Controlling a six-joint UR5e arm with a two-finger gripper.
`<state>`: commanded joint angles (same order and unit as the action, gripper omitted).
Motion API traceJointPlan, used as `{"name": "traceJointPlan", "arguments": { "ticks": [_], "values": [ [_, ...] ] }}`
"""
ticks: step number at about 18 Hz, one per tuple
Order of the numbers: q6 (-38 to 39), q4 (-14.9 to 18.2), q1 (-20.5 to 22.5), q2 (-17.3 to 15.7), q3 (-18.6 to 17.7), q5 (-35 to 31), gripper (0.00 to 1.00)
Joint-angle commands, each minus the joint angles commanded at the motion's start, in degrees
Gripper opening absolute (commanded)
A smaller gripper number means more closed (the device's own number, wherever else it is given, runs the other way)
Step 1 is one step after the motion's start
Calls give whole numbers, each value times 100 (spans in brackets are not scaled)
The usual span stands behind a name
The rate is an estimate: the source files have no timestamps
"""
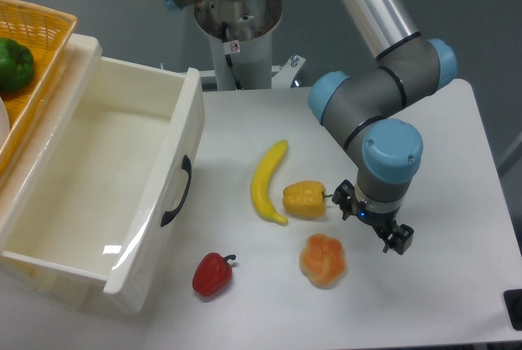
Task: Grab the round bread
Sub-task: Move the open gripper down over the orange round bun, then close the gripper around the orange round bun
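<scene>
Gripper [371,221] hangs low over the counter [457,170], right of centre, below the arm's blue-capped wrist joint. Seen from above; two dark finger parts show, one at the left near the yellow pepper's stem, one at the lower right. They stand apart, nothing between them. A small blue light shows on the gripper body.

Round bread [323,259] lies on the counter just below and left of the gripper, near it but not touching. Orange-tan, glossy, lobed top like a flower. Sits free, nothing on it.

Yellow bell pepper [304,200] lies on its side just left of the gripper, stem pointing right toward the left finger. Whether stem and finger touch: cannot tell. Banana [267,182] lies beside the pepper on its left, curved, running from top to bottom, bowed left; its lower end is touching or nearly touching the pepper.

Red bell pepper [212,274] sits further left, near the front edge, well apart from the bread.

White open drawer [167,154] with a black handle takes up the left side; inside looks bare. Behind it at far left, a yellow woven basket [41,28] holds a green pepper [15,64].

Arm base stands at the back centre.
</scene>
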<state>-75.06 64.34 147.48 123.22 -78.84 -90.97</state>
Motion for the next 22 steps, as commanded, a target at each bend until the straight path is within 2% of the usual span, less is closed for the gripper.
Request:
{"name": "traceJointPlan", "arguments": {
  "ticks": [13,15,18,22],
  "values": [
    [132,-79,-193,141,-70,-88,100],
    [289,-341,-254,254,-105,-79,100],
    [843,-903,-465,544,-105,-97,100],
    [879,-932,-536,580,-158,-105,100]
  ]
}}
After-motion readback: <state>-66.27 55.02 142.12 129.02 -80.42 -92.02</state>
